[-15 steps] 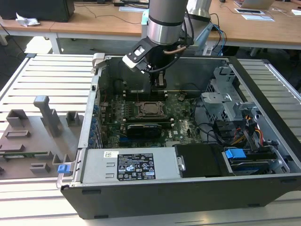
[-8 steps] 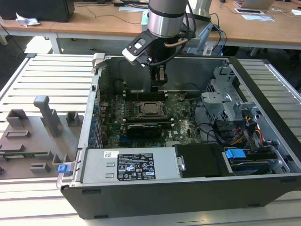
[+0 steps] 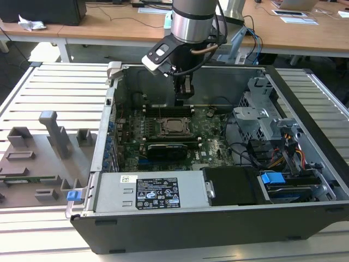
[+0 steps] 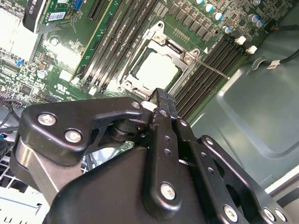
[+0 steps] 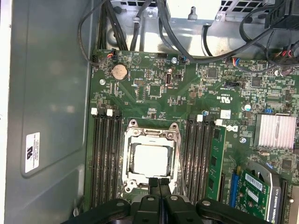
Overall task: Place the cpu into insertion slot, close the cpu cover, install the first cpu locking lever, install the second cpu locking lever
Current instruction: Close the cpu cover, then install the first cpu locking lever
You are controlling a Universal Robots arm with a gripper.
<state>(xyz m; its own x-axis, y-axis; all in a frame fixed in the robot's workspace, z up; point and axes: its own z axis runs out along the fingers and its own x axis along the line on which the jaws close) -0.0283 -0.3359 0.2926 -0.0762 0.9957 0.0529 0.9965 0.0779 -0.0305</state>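
cpu (image 5: 150,158): pale square chip lying flat in the socket at the middle of the green motherboard (image 5: 154,88), its top visible in both wrist views.
cpu cover (image 5: 174,149): silvery frame lying down over the socket, bordering the cpu on all sides.
lever (image 4: 210,67): thin metal rod reaching from a corner of the cpu cover out across the black memory slots (image 4: 219,53).
gripper (image 3: 184,97): hangs inside the open computer case (image 3: 305,109), well above the board, touching nothing.
fingers (image 5: 153,184): pressed together, nothing between them, tips in the air, well above the cpu cover.
counter (image 3: 54,87): slatted metal, carrying the case and a grey fixture tray (image 3: 43,158) on the exterior view's left.
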